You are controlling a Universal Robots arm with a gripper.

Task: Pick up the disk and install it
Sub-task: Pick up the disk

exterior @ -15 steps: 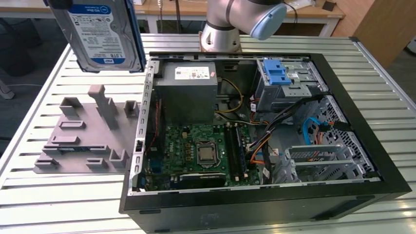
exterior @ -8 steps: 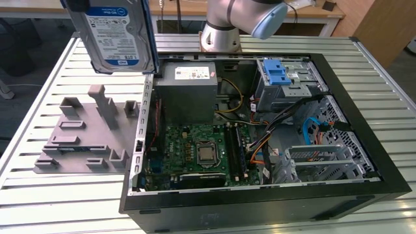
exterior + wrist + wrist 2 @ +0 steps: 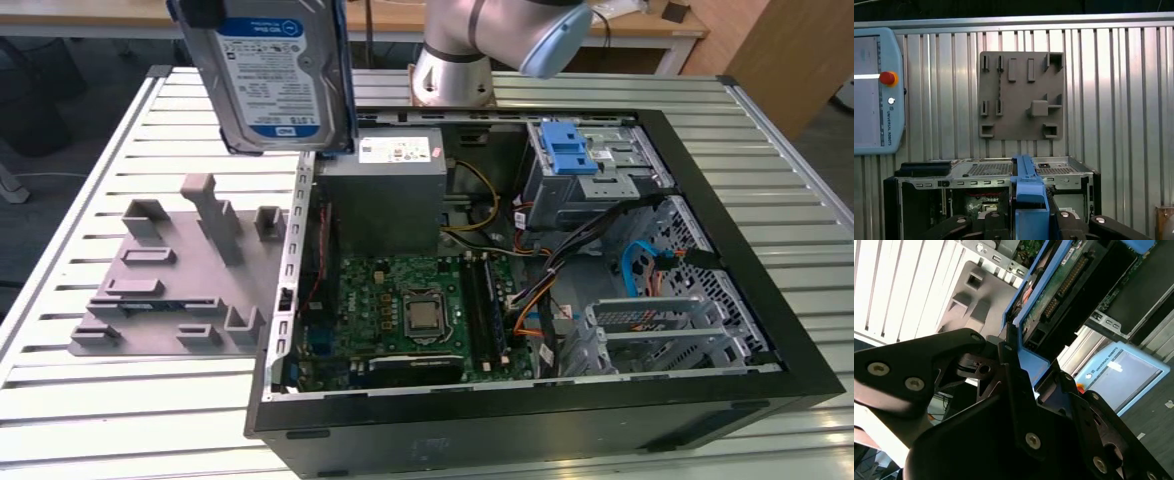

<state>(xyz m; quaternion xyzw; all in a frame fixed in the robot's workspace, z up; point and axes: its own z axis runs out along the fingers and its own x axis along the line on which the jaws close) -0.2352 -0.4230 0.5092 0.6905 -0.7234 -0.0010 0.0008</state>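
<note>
The disk (image 3: 274,75) hangs upright in the air above the case's rear corner, at the exterior view's upper left. It is a silver drive with a blue-and-white label and a blue frame. In both wrist views my gripper (image 3: 1026,357) is shut on the disk's blue frame, with a black finger on each side. The second wrist view shows the disk's (image 3: 1054,285) green circuit side and connectors. In the first wrist view the blue edge of the disk (image 3: 1026,185) stands between the fingers of the gripper (image 3: 1029,216), high over the table.
The open computer case (image 3: 747,330) lies on the slatted table (image 3: 107,150), with a grey box (image 3: 380,190), a motherboard (image 3: 414,310) and a drive cage with a light-blue latch (image 3: 567,150) inside. A grey fixture plate (image 3: 174,280) sits beside the case. A pendant (image 3: 876,90) lies nearby.
</note>
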